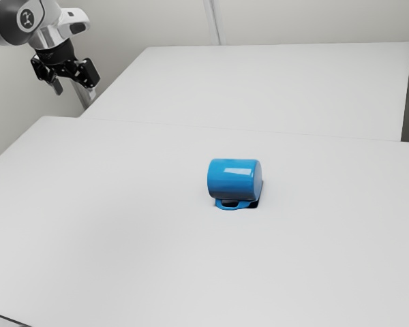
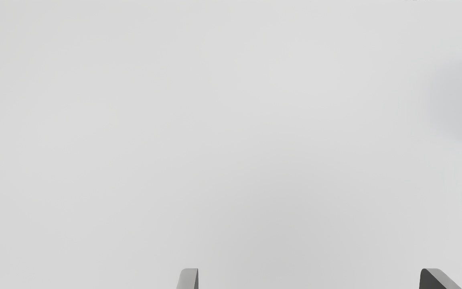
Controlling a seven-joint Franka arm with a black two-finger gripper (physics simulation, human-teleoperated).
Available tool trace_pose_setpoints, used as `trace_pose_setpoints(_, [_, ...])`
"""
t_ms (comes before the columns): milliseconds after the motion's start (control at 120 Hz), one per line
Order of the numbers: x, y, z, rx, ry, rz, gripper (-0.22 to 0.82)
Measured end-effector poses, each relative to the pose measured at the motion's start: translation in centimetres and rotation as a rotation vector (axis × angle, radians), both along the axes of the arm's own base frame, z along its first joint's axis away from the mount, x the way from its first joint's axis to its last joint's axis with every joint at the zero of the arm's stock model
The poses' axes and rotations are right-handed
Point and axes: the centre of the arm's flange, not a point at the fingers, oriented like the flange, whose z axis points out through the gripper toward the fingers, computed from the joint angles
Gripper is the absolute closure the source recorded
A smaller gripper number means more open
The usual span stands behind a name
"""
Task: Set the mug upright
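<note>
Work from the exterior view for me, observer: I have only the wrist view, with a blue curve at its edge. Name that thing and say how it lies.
Observer: It's a blue mug, lying on its side.
Operator: Find me its handle.
Observer: The handle is down low by the white tabletop, on the side of the body facing the exterior camera.
Operator: Now place my tool against it.
Observer: Your tool is raised at the exterior view's upper left, well apart from the mug.
</note>
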Motion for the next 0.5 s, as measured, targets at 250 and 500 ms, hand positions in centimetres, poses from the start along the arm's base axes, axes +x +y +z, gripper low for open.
trace_pose_setpoints(250, [0.1,0.2,-0.6,-0.003,0.004,0.001,0.00])
trace_pose_setpoints(500, [0.4,2.8,-7.2,-0.227,0.088,0.096,0.00])
